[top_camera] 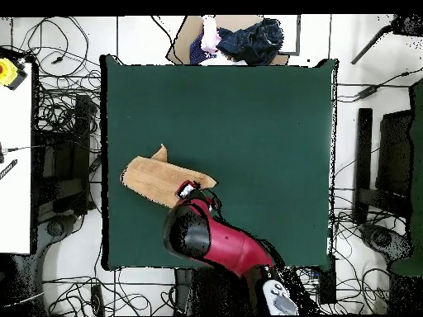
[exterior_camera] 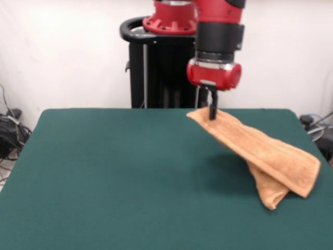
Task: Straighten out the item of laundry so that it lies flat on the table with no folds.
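1. Towel (exterior_camera: 260, 151): light orange, folded into a long band. It lies near one side edge of the table (exterior_camera: 114, 172), its upper end lifted off the surface and its lower end resting doubled on the cloth.
2. Gripper (exterior_camera: 213, 112): clamped together on the towel's raised end, by the table's far edge in the front view.
3. Key relation: the towel's long axis runs from the gripper down towards the near right corner, so the free bulk hangs away from the robot.
4. Judgement: folds remain; straightening is unfinished.
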Action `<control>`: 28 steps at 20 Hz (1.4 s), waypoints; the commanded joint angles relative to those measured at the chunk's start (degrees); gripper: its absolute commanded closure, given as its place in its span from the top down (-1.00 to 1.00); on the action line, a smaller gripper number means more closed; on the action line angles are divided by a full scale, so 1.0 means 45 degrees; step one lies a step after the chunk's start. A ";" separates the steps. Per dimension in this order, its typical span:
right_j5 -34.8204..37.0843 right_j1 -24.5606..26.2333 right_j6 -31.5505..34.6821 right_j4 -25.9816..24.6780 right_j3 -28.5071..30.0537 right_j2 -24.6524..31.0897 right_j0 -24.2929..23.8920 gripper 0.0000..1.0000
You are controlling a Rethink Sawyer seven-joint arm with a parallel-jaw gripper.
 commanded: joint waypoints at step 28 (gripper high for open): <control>0.7765 -0.5758 -0.0751 -0.1905 -0.0410 0.0472 -0.2781 -1.00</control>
